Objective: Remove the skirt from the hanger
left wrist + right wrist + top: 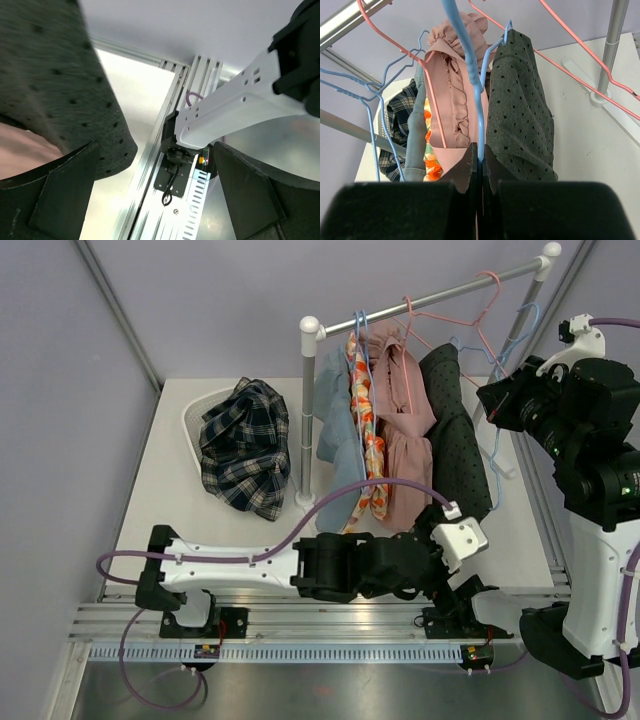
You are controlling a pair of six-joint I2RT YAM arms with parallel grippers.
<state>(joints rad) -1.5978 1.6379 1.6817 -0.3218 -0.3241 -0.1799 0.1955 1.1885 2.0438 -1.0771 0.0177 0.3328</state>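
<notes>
Here the right tool [480, 167] is clamped on the blue hanger [469, 75] beside the dotted skirt [520, 105], while the left tool [157, 192] stands wide apart near its hem.

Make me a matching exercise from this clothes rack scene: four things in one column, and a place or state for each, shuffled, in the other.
Things:
1. plaid garment
2. dotted skirt
3. left gripper
4. right gripper

Places or states:
A. shut on the blue hanger
B. hanging from the blue hanger
C. jaws wide open
D. heaped in the white basket

Pairs: 1-D, 2-B, 3-C, 4-A
</notes>
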